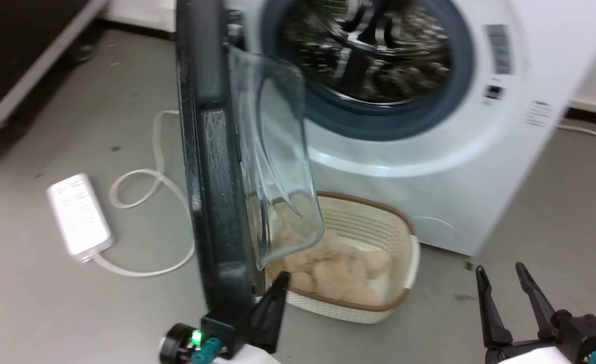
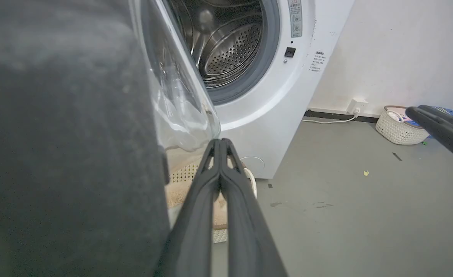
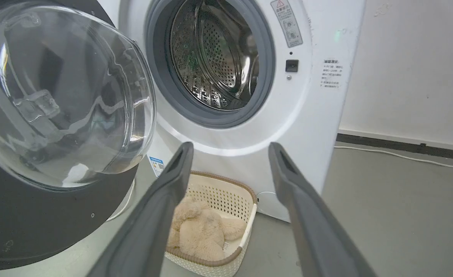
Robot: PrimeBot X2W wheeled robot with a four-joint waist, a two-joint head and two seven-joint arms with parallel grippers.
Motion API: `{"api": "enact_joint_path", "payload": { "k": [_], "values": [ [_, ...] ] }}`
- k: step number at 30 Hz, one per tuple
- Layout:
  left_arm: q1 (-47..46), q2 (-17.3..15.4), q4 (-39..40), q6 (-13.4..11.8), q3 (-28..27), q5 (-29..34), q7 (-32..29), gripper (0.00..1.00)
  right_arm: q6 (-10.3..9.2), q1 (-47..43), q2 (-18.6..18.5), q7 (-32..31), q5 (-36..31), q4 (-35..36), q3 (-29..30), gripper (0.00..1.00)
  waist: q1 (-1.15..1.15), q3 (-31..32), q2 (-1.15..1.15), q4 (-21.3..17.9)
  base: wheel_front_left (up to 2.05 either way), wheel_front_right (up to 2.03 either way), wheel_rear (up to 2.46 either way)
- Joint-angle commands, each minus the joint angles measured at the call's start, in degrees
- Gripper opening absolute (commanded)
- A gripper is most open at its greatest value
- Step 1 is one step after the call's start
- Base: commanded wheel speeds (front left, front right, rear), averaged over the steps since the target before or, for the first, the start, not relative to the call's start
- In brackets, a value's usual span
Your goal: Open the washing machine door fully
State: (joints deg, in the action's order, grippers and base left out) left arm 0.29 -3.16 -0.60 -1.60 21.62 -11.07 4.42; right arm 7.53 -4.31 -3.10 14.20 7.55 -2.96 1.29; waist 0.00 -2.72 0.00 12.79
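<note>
Head view: door (image 1: pixel 212 177) stands swung out roughly square to the machine (image 1: pixel 429 151) front, seen edge-on, glass bowl (image 1: pixel 278 167) facing the robot's right. By my read it's not fully open, about halfway through its swing, with more travel left toward the robot's left. Left gripper (image 1: pixel 282 279) sits low at the door's bottom edge on the bowl side. Its jaws are pressed together with nothing between them, and the left wrist view shows the tips meeting just under the bowl rim. Contact with the door: cannot tell. Likely reason for the closed jaws is use as a blunt pusher on the inner face, no handle grab needed. Right gripper (image 1: pixel 500 269) is low right, well apart from the door, jaws apart and empty, probably parked out of the swing path. Containers: drum (image 3: pixel 211 57) inside the blue-grey gasket (image 3: pixel 267 96) looks empty in the part on view. Cream basket (image 1: pixel 412 253) sits on the floor (image 1: pixel 556 212) just in front of the machine, below the opening, and holds a beige plush toy (image 1: pixel 338 268). The bowl overhangs the basket's left end, so it's likely staged for loading. Small basket (image 2: pixel 397 132) by the wall has contents too small to tell. Power strip (image 1: pixel 78 217) lies on the floor on the door's outer side.
</note>
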Motion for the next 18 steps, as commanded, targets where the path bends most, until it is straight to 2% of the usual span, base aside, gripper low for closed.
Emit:
{"api": "enact_joint_path", "payload": {
  "k": [1, 6, 10, 14, 18],
  "values": [
    [0.51, -1.09, -0.42, -0.93, -1.35, -0.44, 0.41, 0.0, -0.04, -0.23, 0.23, -0.05, -0.07, -0.03, -0.11, 1.0, 0.0, 0.5, 0.0, 4.74, 0.0, 0.0, 0.0],
    [0.22, -1.93, -0.63, -2.15, -4.08, -1.69, 1.18, 0.0, -0.04, -0.34, 0.23, -0.52, -0.69, 0.65, -0.28, 1.0, 0.0, -0.09, 0.0, 11.04, 0.0, 0.0, 0.0],
    [-0.57, -3.57, -0.74, -3.07, -7.58, -3.05, 1.8, 0.0, -0.04, 0.01, 0.23, -1.33, -1.32, 1.13, -0.68, 1.0, 0.0, -1.23, 0.0, 14.46, 0.0, 0.0, 0.0],
    [-1.37, -5.96, -0.85, -3.56, -11.83, -4.98, 2.32, 0.0, -0.04, 1.22, 0.23, -2.34, -2.15, 1.95, -1.76, 1.0, 0.0, -3.42, 0.0, 15.65, 0.0, 0.0, 0.0],
    [-3.1, -8.75, -1.95, -2.99, -15.75, -7.11, 2.85, 0.0, -0.04, 2.66, 0.23, -3.71, -3.44, 3.29, -2.53, 1.0, 0.0, -6.7, 0.0, 15.43, 0.0, 0.0, 0.0]
  ]
}}
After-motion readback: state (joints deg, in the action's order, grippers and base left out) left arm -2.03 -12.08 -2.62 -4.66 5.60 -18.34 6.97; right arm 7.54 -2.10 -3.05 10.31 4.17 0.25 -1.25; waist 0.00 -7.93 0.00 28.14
